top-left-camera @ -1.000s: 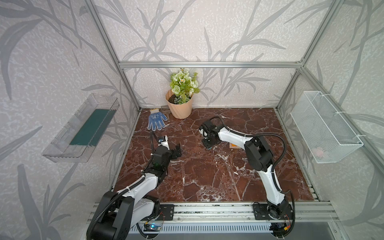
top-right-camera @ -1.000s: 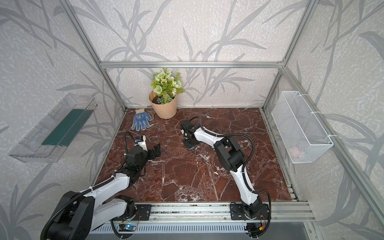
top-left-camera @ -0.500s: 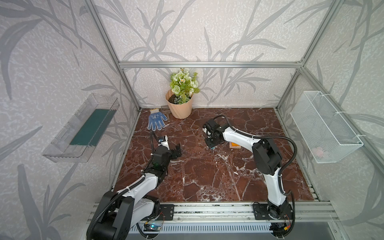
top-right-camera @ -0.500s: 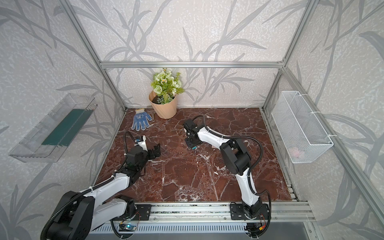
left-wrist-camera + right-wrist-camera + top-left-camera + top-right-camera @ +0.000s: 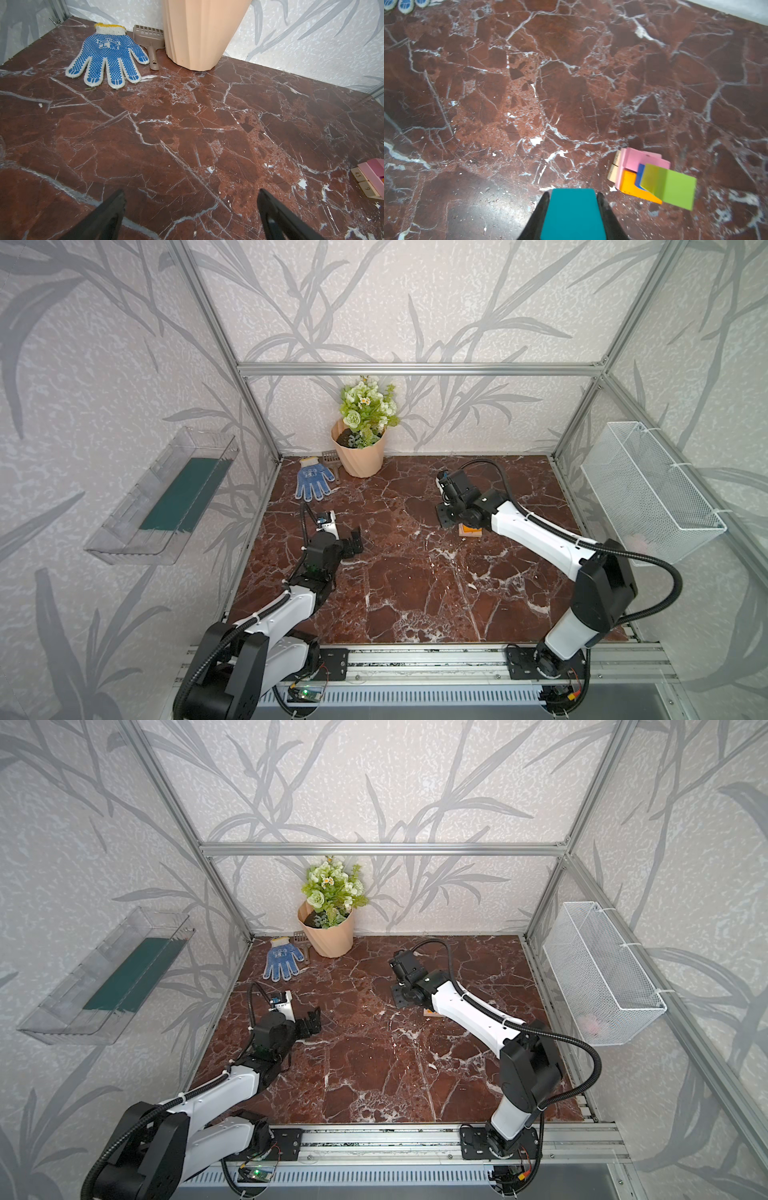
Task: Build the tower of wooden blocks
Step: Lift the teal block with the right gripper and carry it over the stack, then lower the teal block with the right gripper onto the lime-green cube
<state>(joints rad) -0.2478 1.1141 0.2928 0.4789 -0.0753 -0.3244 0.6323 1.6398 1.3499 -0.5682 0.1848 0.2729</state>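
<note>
marble table (image 5: 415, 593): glove (image 5: 313, 484), flower pot (image 5: 361, 460) at back; right gripper (image 5: 573, 193) clamps teal block (image 5: 572, 216) near tower (image 5: 652, 176); left gripper (image 5: 191, 193) wide, empty.

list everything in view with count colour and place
tower: one stack, plain wood, pink, orange, blue, lime on top, right of centre
teal block: one, teal, held beside the tower, not on it
flower pot: one, peach, by the back wall, green-white flowers inside
glove: one, white with blue dots, back left
scoop: one, taupe, between glove and flower pot
clear tray: one, transparent, left wall, dark green sheet inside
wire basket: one, white, right wall, blurred pale pink thing inside
table: one, red-brown marble
left gripper: one, black, open and empty, left side
right gripper: one, black, shut on the teal block
</note>
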